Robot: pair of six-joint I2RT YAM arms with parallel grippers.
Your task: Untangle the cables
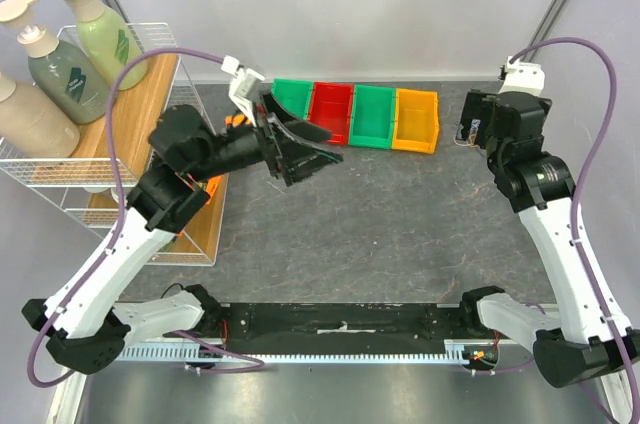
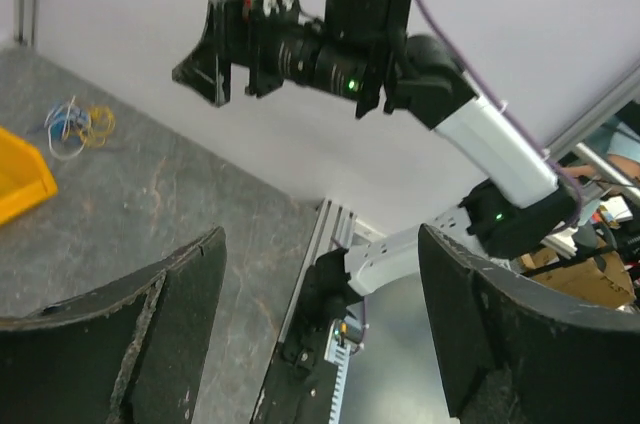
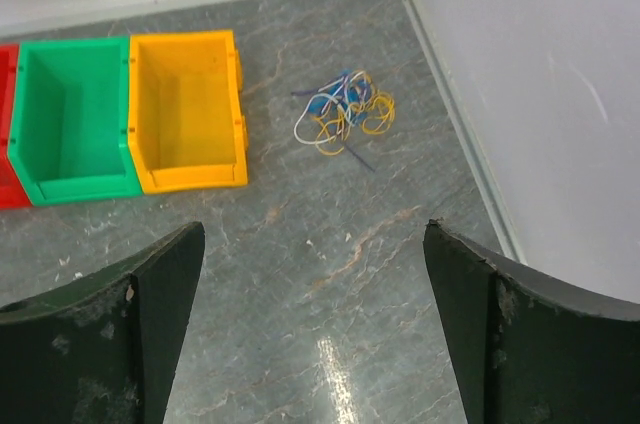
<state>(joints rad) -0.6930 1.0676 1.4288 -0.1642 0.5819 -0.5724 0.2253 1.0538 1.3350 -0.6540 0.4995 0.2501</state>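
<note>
Ahead of the right gripper (image 3: 312, 236), jaws wide apart and empty, the tangled thin blue, yellow and white cables (image 3: 343, 116) lie on the grey marbled tabletop (image 3: 330, 284) just beside the yellow plastic bin (image 3: 190, 176); left gripper (image 2: 322, 244) likewise spread, empty.

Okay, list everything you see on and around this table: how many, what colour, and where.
cables: one tangled bunch, blue, yellow, white and dark strands, on the table right of the bins
bins: four, green, red, green, yellow, in a row at the far edge
pump bottles: three, cream, grey-green, light green, on the rack, far left
wire rack: one, white, left side
wooden boards: two, brown, on the rack as shelves
table: one, dark grey
arms: two, white and black
left hand: open, empty, raised
right hand: open, empty, facing the cables
</note>
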